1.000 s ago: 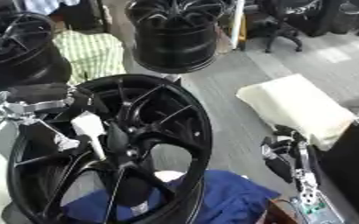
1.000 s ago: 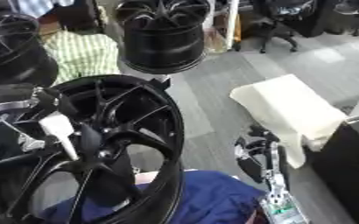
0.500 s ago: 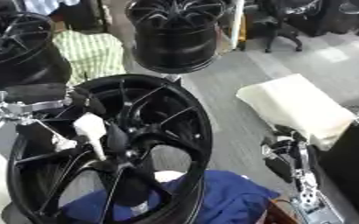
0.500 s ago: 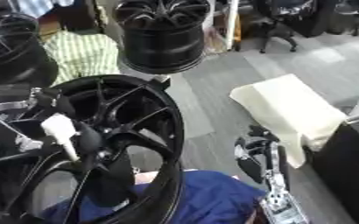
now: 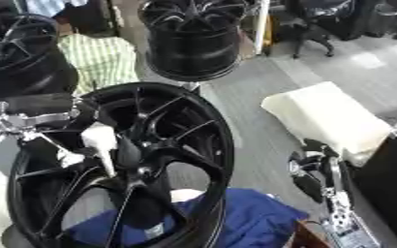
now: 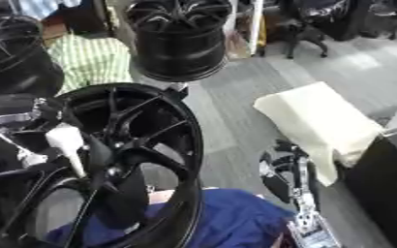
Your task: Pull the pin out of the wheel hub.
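A large black wheel hub (image 5: 172,145) stands tilted in front of me, its spokes facing up and to the left. A white tapered pin (image 5: 100,145) sticks out near its centre, pointing down into the hub's middle. My left hand (image 5: 28,123), silver and black, reaches in from the left edge with its fingers curled round the pin's upper end. My right hand (image 5: 316,167) rests at the lower right, away from the hub, fingers relaxed and pointing up, holding nothing.
A blue cloth (image 5: 249,220) lies under the hub's lower rim. Two more black wheels (image 5: 193,38) (image 5: 20,53) stand behind, with a striped cloth (image 5: 104,58) between them. A cream pad (image 5: 329,118) lies on the grey floor at right, beside a black cabinet (image 5: 392,184).
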Robot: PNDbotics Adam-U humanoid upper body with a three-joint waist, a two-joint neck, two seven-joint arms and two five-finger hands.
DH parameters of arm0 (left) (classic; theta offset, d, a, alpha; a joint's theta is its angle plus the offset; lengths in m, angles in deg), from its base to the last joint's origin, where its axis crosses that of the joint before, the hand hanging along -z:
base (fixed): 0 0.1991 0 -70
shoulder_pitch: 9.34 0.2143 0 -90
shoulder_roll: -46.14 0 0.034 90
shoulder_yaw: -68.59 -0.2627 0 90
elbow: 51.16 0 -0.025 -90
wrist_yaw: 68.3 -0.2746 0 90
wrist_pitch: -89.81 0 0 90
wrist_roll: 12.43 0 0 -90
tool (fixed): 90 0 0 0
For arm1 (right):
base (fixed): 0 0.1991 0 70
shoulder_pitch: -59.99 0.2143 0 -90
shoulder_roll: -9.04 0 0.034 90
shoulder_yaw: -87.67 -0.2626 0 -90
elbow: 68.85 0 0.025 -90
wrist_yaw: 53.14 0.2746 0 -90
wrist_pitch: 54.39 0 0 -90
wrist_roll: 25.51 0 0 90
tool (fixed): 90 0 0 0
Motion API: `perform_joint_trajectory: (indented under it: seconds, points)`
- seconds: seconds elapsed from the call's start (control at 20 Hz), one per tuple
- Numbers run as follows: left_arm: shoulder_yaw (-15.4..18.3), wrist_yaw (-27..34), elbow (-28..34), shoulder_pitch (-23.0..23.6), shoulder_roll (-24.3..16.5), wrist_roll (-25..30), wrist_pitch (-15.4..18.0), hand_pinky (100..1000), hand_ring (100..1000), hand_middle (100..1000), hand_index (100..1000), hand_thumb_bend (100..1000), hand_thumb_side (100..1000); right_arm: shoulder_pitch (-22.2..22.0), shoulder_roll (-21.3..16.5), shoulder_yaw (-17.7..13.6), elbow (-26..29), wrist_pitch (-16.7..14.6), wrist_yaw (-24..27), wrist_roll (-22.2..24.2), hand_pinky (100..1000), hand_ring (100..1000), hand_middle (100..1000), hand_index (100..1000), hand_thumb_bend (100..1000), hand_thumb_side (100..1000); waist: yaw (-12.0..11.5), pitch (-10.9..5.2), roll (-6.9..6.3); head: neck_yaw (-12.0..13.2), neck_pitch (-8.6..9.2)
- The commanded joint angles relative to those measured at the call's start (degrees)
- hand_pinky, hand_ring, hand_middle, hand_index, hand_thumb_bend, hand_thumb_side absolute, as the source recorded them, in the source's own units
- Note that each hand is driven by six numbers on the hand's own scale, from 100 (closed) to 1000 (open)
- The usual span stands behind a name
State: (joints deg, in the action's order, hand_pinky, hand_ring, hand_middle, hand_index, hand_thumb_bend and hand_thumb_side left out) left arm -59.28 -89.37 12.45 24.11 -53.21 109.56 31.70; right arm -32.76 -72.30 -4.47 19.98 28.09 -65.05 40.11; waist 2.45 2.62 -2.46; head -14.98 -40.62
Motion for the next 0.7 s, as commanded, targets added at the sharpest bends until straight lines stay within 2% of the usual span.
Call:
perform_joint_trajectory:
  seconds: [0.05,0.1,0.15,0.4,0.7]
  points:
    - [0.48,-0.37,-0.02,-0.91,-1.48,19.98,20.07,641,570,573,792,100,100,0.41,-0.95,-0.38,0.54,-0.06,-0.13,-0.28,502,537,651,770,164,100,0.1,-0.76,0.14,-0.09,0.73]
    - [0.51,-0.27,-0.09,-0.9,-1.47,19.98,20.07,641,570,573,792,100,100,0.4,-0.94,-0.38,0.54,-0.07,-0.13,-0.29,502,537,651,770,164,100,0.1,-0.76,0.15,-0.09,0.71]
    - [0.66,0.01,-0.21,-0.88,-1.43,19.98,20.07,609,520,501,746,100,100,0.39,-0.93,-0.39,0.53,-0.07,-0.12,-0.3,502,537,651,770,164,100,0.08,-0.76,0.16,-0.1,0.69]
    - [2.1,2.86,-0.66,-1.32,-1.19,19.98,20.07,546,428,360,647,100,213,0.35,-0.9,-0.41,0.52,-0.05,-0.08,-0.37,502,536,650,770,164,100,-0.03,-0.77,0.21,-0.12,0.62]
    - [4.7,6.31,0.06,-2.71,-1.17,19.98,20.07,530,409,305,609,100,272,0.27,-0.86,-0.43,0.48,-0.05,-0.02,-0.44,501,536,650,770,167,100,-0.11,-0.81,0.26,-0.14,0.43]
